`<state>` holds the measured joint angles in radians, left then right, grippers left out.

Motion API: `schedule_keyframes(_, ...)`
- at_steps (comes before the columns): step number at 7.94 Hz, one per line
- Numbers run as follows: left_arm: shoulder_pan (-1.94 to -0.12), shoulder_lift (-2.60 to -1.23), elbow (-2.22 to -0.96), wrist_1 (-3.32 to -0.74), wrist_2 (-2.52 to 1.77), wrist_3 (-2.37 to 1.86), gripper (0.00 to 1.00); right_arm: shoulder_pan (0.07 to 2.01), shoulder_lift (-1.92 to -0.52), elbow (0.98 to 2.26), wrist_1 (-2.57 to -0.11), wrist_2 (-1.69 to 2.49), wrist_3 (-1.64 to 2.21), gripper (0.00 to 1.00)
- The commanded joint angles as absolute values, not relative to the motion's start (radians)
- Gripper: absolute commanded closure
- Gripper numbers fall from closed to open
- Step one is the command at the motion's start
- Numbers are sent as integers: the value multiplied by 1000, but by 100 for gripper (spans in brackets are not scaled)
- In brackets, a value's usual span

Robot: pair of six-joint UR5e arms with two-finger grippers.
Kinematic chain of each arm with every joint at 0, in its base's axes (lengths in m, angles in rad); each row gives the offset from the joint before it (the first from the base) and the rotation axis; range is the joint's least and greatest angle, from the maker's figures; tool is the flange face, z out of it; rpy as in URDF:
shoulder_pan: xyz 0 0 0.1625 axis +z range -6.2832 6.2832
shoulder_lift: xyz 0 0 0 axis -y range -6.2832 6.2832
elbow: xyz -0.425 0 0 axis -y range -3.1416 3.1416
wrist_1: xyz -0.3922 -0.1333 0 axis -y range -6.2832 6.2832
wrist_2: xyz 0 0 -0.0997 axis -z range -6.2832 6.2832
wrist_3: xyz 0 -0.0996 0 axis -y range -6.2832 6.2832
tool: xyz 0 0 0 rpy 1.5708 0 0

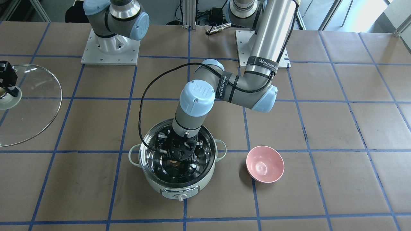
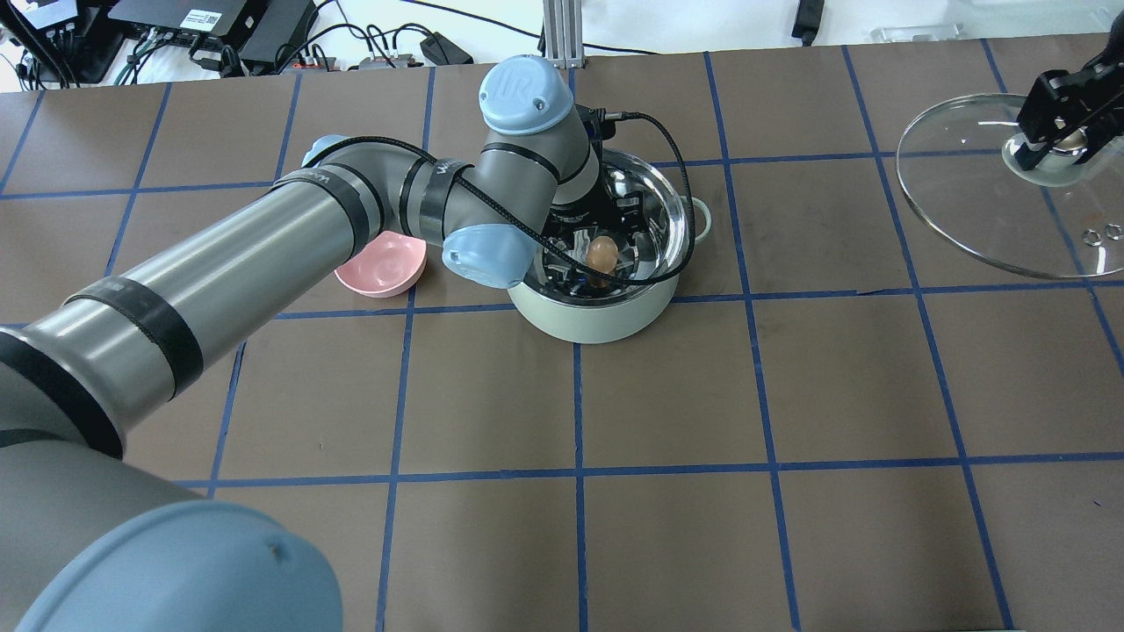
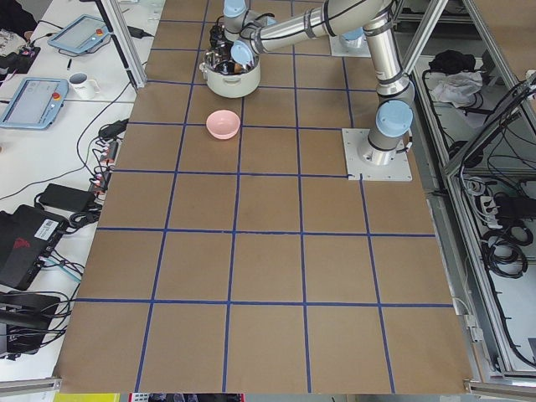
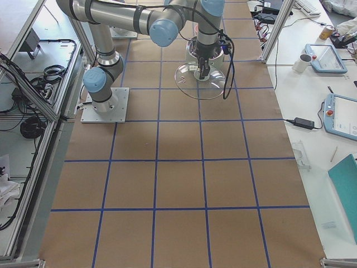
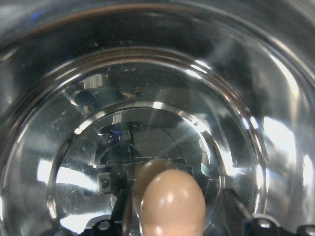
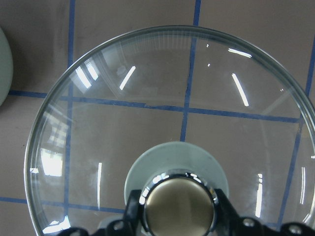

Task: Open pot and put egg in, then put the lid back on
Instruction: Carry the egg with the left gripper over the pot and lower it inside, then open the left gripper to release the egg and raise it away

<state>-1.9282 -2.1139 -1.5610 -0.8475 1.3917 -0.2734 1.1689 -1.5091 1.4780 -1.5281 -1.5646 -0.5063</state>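
The mint-green pot [image 1: 179,190] stands open at mid-table, its steel inside showing; it also shows in the overhead view [image 2: 597,320]. My left gripper [image 1: 176,159] reaches down inside it, letting go of the light-brown egg [image 2: 601,254], which shows against the pot's shiny bottom in the left wrist view [image 5: 172,201]. My right gripper [image 2: 1058,145] is shut on the beige knob [image 6: 179,206] of the clear glass lid [image 2: 966,193]. It holds the lid well off to the pot's side, over the table's right part [image 1: 35,106].
A pink bowl [image 1: 265,164] sits on the table beside the pot, on my left side [image 2: 382,268]. Two small ring-shaped reflections show in the lid's glass. A black cable loops from the left wrist over the pot's rim.
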Motion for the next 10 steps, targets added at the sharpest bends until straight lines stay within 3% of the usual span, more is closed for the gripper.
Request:
schedule_keyframes(1, -1928, -2039, -1559, -906, 1391, -282, 0, 1169, -1509, 1479, -1529, -1571, -499, 100)
schedule_keyframes(3, -1928, -2010, -1510, -1071, 1397, -282, 0, 1169, -1511, 1477, -1528, -1572, -499, 100)
schedule_keyframes(6, -1916, -1861, -1471, -1323, 1433, -275, 0, 1170, -1522, 1471, -1526, -1585, -497, 100)
schedule_keyframes(7, -1854, -1803, -1454, -1488, 1474, -278, 0, 1180, -1529, 1467, -1523, -1580, -456, 100)
schedule_keyframes(10, -1680, -1685, -1439, -1672, 1480, -226, 0, 1196, -1534, 1468, -1516, -1566, -398, 100)
